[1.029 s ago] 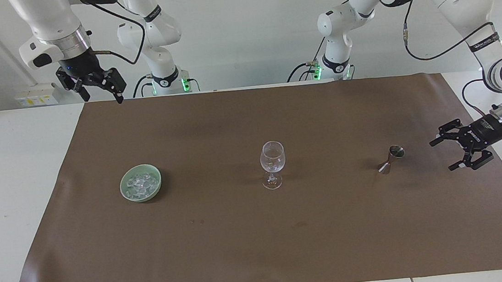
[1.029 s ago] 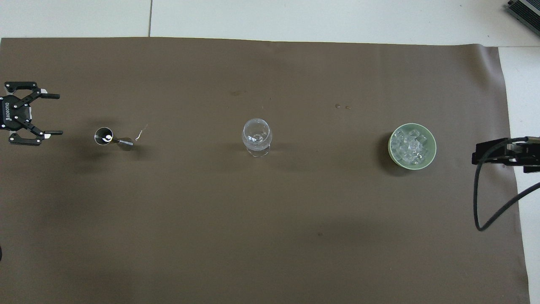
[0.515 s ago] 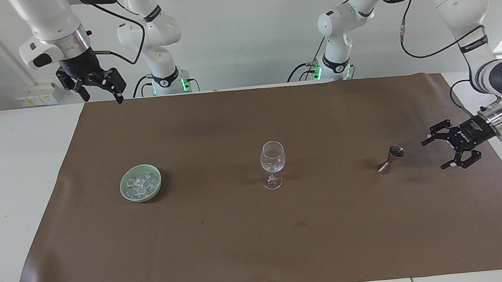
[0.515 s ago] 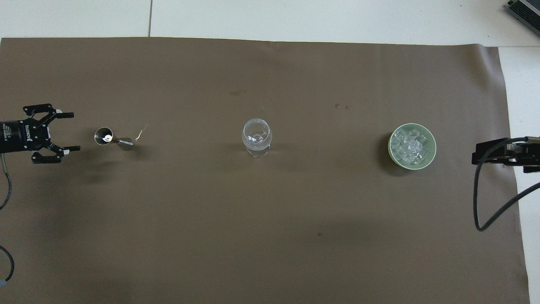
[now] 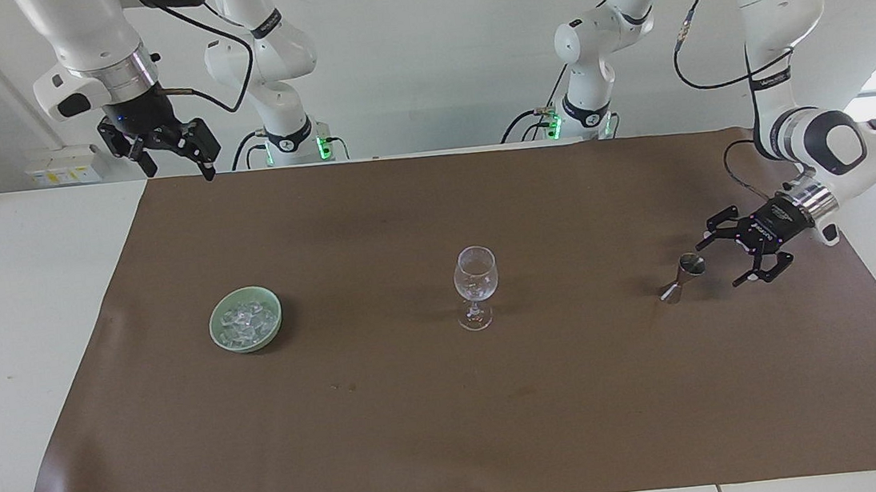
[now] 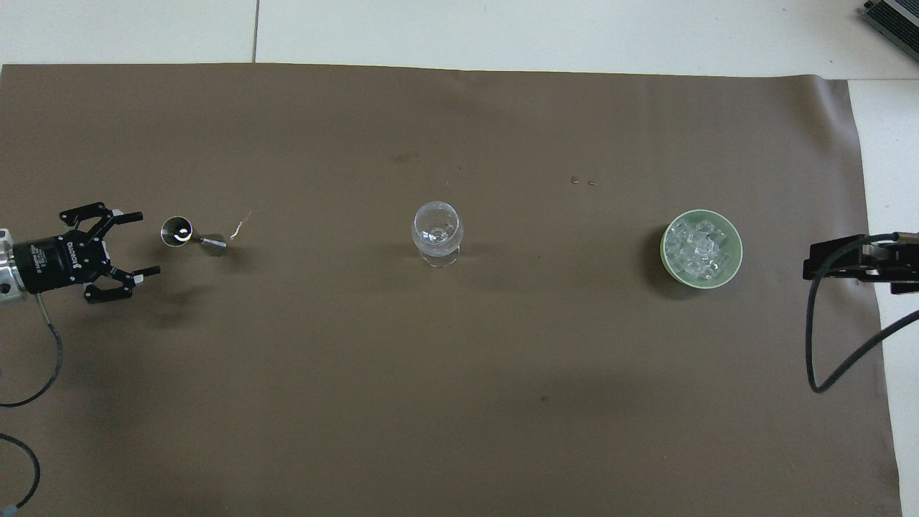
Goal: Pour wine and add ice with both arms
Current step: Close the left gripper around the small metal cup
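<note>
A small steel jigger [image 5: 681,279] [image 6: 188,235] stands on the brown mat toward the left arm's end. My left gripper [image 5: 721,263] [image 6: 146,243] hangs low beside it, open, its fingers pointing at the jigger with a small gap left. An empty-looking clear wine glass [image 5: 476,286] [image 6: 437,233] stands mid-mat. The ice [image 5: 246,319] [image 6: 700,248] fills a green bowl [image 5: 212,326] [image 6: 663,248] toward the right arm's end. My right gripper [image 5: 178,170] waits high, open and empty, over the mat's right side. No wine shows; I cannot tell what the jigger holds.
The brown mat [image 5: 455,421] covers most of the white table [image 5: 15,359]. Two tiny specks [image 6: 581,181] lie on the mat between glass and bowl, a little farther from the robots. Cables trail from both wrists.
The left arm has swung in from the mat's edge, bringing its open gripper lower and up to the jigger. The right arm, glass, bowl and jigger have not moved.
</note>
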